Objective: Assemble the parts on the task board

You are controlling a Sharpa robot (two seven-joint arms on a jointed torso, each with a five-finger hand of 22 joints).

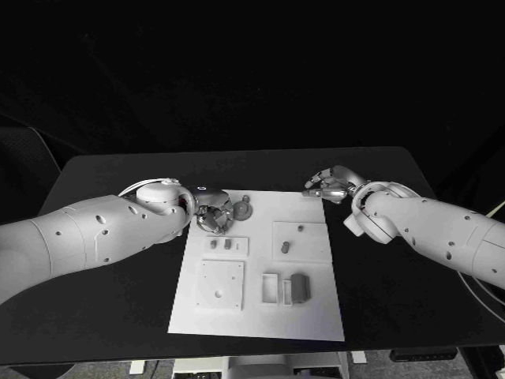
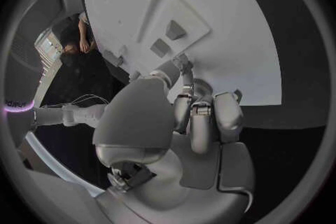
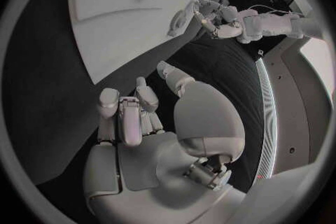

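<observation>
Head view: the task board, a white plate, is lying in the middle of the black table, running from the centre of the frame down toward the lower middle. Raised square plates are sitting on it: one at the upper right carrying a small grey part and a smaller peg, one at the upper left with two small grey parts standing close together, and one at lower left. At the board's lower middle a white open frame is lying just beside a darker grey block.

The left hand is hovering over the board's upper left corner, left of frame centre. Its fingers are curling inward; in the left wrist view the left hand is showing its fingers folded close together with nothing visible between them, but it is most likely closed on a part they hide.

The right hand is sitting at the board's upper right corner, right of centre, above the black table beside the board edge. In the right wrist view the right hand is showing its fingers bunched together and bent in, no part visible in them: partly open, empty. The same view is catching the left hand far across the board.
</observation>
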